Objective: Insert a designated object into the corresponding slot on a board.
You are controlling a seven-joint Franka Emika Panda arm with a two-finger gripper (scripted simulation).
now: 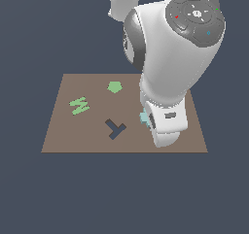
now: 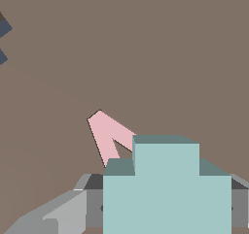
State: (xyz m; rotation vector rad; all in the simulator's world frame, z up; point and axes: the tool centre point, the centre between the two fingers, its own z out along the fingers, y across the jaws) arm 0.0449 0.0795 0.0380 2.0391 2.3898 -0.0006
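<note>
The pale teal cross piece [image 2: 165, 189] fills the near part of the wrist view, held between my grey fingers [image 2: 92, 204] just above the brown board [image 2: 146, 43]. My gripper [image 2: 165, 206] is shut on it. In the exterior view only a sliver of the teal cross [image 1: 144, 117] shows beside the white arm, over the board [image 1: 63, 131] toward the exterior view's right. The cross-shaped slot is hidden in the exterior view. Dark navy bits [image 2: 3, 29] show at the edge of the wrist view; I cannot tell which recess they belong to.
A dark navy T-shaped recess [image 1: 115, 128] lies mid-board. A green zigzag piece [image 1: 79, 105] and a green pentagon [image 1: 115, 87] lie farther back. A pink V-shaped piece [image 2: 108, 133] lies on the board just beyond the held cross. The arm's white body [image 1: 170, 68] hides the board's right part.
</note>
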